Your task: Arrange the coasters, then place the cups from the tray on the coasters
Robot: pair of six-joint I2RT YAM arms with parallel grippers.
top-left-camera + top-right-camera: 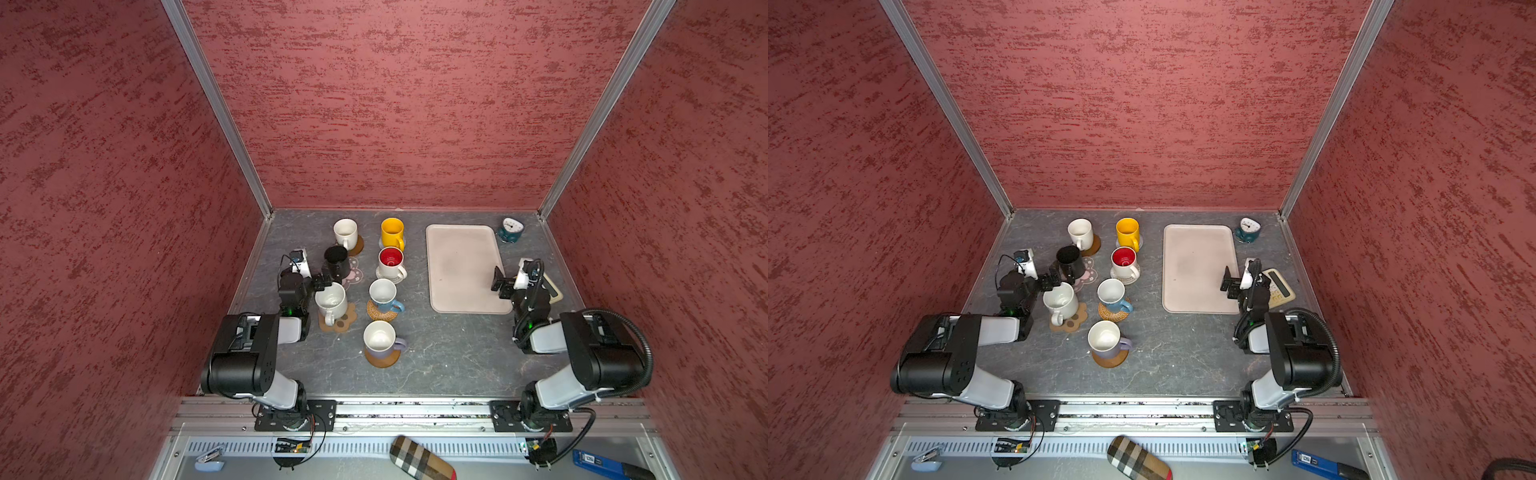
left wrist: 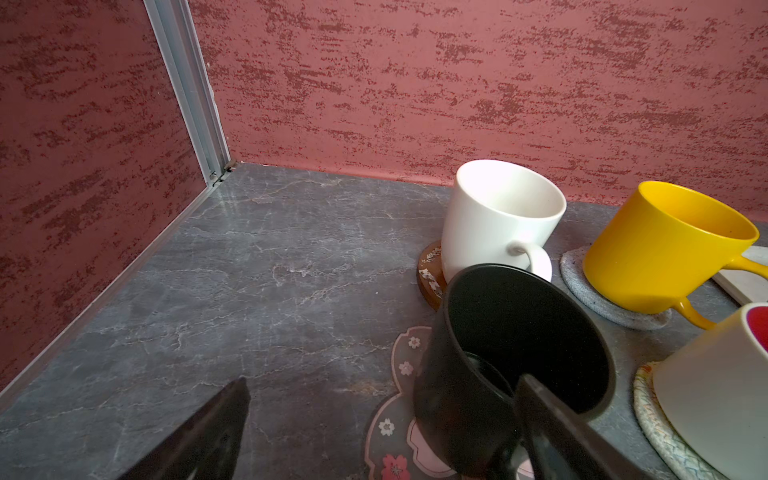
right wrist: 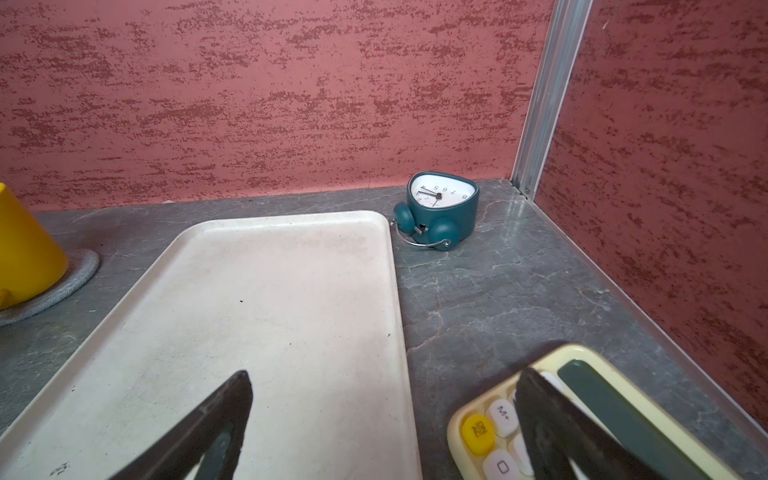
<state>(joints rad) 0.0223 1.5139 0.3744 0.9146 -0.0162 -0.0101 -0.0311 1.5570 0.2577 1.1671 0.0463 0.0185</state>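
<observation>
The cream tray lies empty at the right. Seven cups each stand on a coaster on the left. They are a white cup, a yellow cup, a red-inside cup, a blue-handled cup, a lavender-handled cup, a white cup on the paw coaster and a black cup on the pink flower coaster. My left gripper is open beside the black cup, and one finger overlaps its rim. My right gripper hangs open over the tray's right edge.
A teal alarm clock stands at the back right corner. A cream calculator lies under the right wrist, right of the tray. Red walls close in three sides. A plaid case lies below the front rail.
</observation>
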